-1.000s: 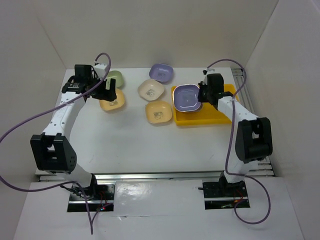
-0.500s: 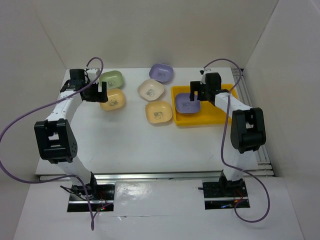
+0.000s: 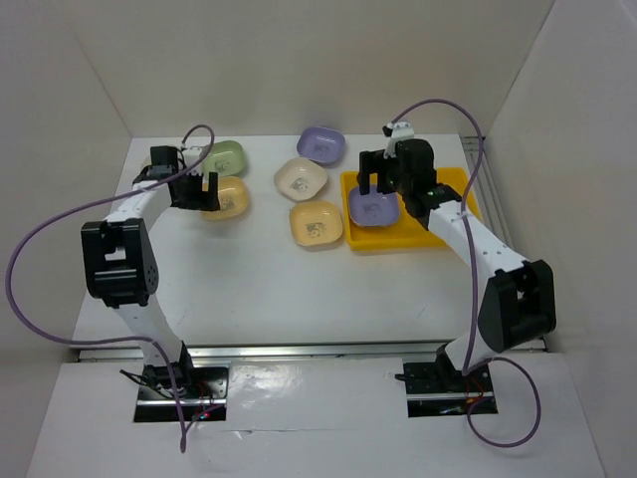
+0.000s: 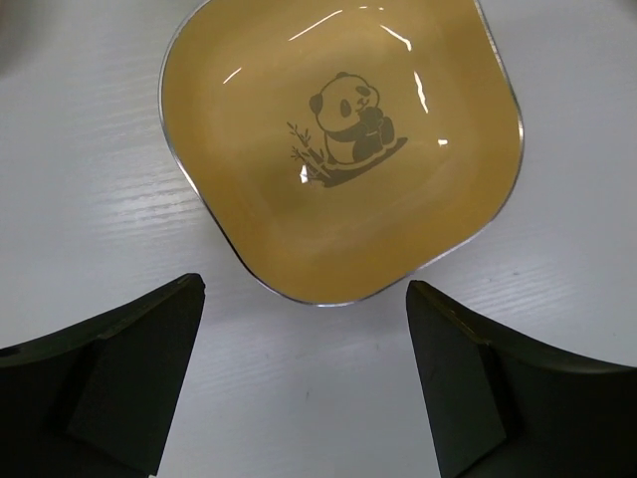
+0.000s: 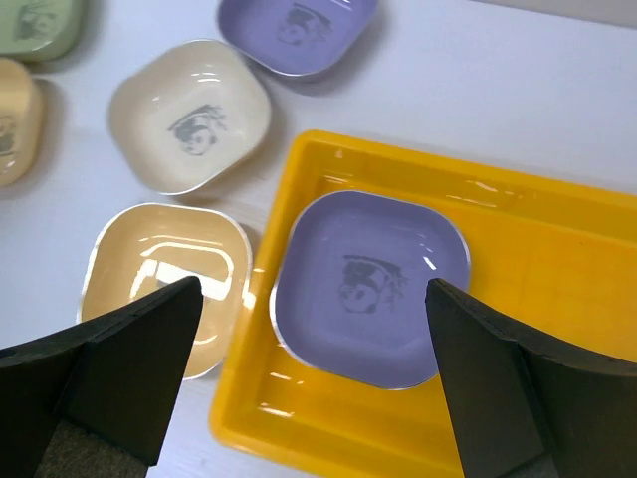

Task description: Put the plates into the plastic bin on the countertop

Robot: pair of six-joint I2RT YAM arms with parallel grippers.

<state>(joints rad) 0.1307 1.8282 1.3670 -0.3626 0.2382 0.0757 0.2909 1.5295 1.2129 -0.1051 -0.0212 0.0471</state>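
Lavender plate (image 5: 370, 289) lies flat inside the yellow bin (image 5: 557, 299), at the end nearest the plates still out on the desk (image 3: 259, 289). A second ago it hung above the bin, clamped in the right gripper (image 3: 379, 184). That gripper has since lowered it, let go and spread its fingers wide; it now hovers empty well above the plate. One delivery looks done, and the right arm is free for another.

Across the desk, the left gripper (image 4: 304, 299) has swung in on a tan plate (image 4: 338, 149) with a panda print. Its fingers are wide open and hold nothing. They sit on either side of the plate's near corner but do not touch it — a pick-up seems about to start, not yet made.

Five more plates wait outside the bin:
- a green plate (image 3: 224, 156) just behind the tan one;
- a cream plate (image 3: 301, 177) near the middle;
- a second tan plate (image 3: 316, 221) just beside the bin's wall;
- a second lavender plate (image 3: 320, 144) near the back;
- another plate, mostly hidden behind the left gripper.

With six plates in view on the desk and one in the bin, most of the job appears to lie ahead. The bin's other half is bare yellow — room for at least one more plate beside the first.
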